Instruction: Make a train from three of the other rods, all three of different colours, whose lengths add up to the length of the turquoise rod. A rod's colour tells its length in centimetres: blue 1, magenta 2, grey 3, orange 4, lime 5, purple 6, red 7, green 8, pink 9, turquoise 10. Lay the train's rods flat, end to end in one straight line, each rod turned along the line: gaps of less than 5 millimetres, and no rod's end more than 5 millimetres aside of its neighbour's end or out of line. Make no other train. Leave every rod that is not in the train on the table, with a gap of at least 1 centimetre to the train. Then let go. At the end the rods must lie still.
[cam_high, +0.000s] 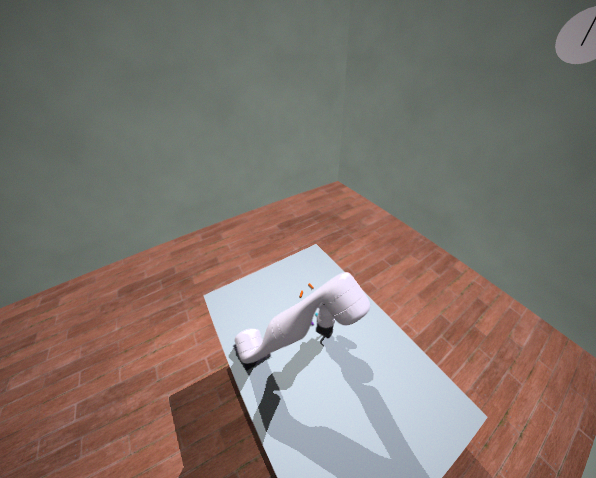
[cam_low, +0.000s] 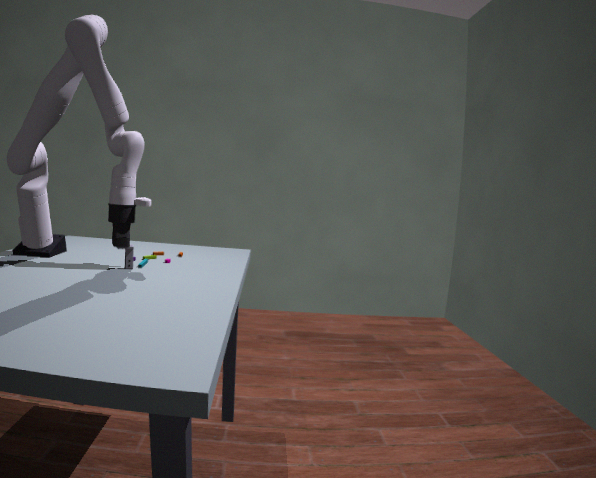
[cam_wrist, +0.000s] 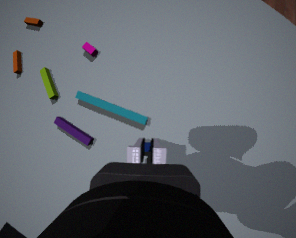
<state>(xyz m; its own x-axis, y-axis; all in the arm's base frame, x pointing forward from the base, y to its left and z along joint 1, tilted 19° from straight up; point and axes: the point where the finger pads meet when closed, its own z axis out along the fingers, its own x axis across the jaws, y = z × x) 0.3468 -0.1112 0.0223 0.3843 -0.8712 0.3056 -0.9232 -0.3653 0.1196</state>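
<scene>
My gripper (cam_wrist: 148, 146) (cam_low: 129, 261) (cam_high: 322, 340) is down at the table and shut on a small blue rod (cam_wrist: 146, 149), seen between the white fingertips in the wrist view. Just beyond it lies the long turquoise rod (cam_wrist: 112, 108) (cam_low: 143, 262). A purple rod (cam_wrist: 74, 130) lies to its left. A lime rod (cam_wrist: 49, 83) (cam_low: 149, 257), a magenta rod (cam_wrist: 90, 48) (cam_low: 167, 260) and two orange rods (cam_wrist: 18, 61) (cam_wrist: 32, 21) lie farther off. The orange rods also show in the top view (cam_high: 301, 293) (cam_high: 311, 286).
The pale grey table (cam_low: 150, 325) (cam_high: 380, 400) has its right edge near the rods in the exterior view. The arm's base (cam_low: 39, 246) stands at the table's far left. The arm hides most rods in the top view.
</scene>
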